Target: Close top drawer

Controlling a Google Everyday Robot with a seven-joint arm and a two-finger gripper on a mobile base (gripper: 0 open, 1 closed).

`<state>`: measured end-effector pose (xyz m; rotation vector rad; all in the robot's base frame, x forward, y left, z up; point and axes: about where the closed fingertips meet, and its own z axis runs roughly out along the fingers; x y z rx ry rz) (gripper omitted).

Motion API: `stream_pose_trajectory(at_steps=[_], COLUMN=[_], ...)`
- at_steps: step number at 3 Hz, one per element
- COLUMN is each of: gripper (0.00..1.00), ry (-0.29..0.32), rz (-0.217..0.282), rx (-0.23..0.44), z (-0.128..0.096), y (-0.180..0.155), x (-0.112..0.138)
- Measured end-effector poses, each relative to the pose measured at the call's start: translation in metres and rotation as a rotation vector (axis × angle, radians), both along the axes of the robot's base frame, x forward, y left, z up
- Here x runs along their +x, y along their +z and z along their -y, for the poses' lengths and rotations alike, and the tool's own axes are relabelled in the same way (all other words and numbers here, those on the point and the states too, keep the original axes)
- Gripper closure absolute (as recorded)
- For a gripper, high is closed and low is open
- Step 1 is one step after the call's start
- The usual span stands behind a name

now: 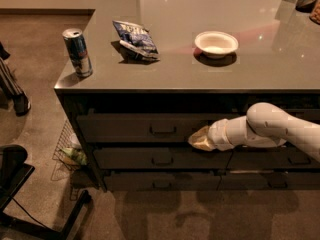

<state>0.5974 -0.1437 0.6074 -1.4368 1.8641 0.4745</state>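
Grey countertop (280,64): drink can (77,52) standing at the near-left corner; crumpled blue snack bag (135,40) right of it; white bowl (216,43) farther right, apart. Floor, left: wire basket (64,149) beside the cabinet. Gripper (196,139): below the counter edge, right of centre.

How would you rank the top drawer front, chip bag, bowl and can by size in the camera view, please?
1. top drawer, with the gripper at its front
2. chip bag
3. bowl and can, too alike to rank
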Motion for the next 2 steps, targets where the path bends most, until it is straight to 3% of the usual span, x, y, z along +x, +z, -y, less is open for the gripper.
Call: stream_pose_trajectory(at_steps=[2], gripper=[0.62], ry=[0.007], rz=[-0.004], rx=[0.003], z=[-0.0045], y=[-0.0021], x=[-0.0005])
